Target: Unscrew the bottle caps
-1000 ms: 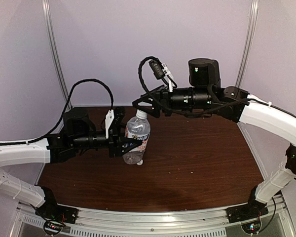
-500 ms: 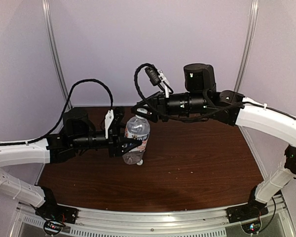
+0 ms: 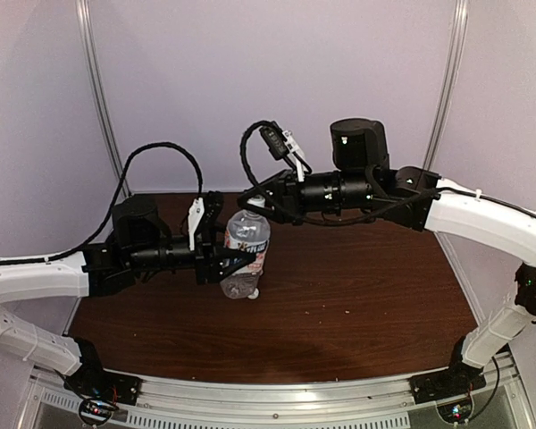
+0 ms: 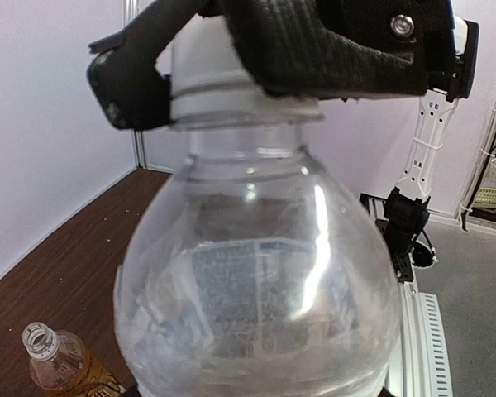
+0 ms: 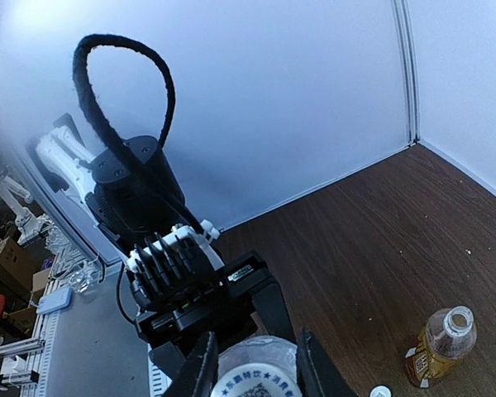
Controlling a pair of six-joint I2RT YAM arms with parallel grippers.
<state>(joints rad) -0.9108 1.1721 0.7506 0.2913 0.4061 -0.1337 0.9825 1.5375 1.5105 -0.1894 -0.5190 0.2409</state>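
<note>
Cap first: the white cap [image 4: 200, 70] sits on top of the clear bottle [image 3: 247, 237], and that bottle stands upright a little left of the middle of the top view, its bottom in the air above the dark brown table [image 3: 366, 295]. The right gripper [image 3: 259, 204] reaches in from the right side of the frame and is squeezed tight on the white cap, one black finger on each side. In the right wrist view the top of the cap shows at the bottom middle, with blue print on it, pinched between the two fingers [image 5: 200, 368]. In the left wrist view the same black fingers wrap around the cap at the top of the frame, and the clear bottle fills most of the picture, round and shiny, with the back of its label showing through. The left gripper [image 3: 237, 261] comes in from the left side of the top view and is closed around the fat middle part of the clear bottle, holding it from the side. Farther out, an amber bottle [image 5: 442, 341] with a red and white label stands on the table in the lower right of the right wrist view, and its neck is open. A loose white cap [image 5: 380, 391] lies on the table just beside it, cut by the bottom edge. The amber bottle is also in the lower left corner of the left wrist view. Pale walls [image 3: 250, 80] stand behind the table.
</note>
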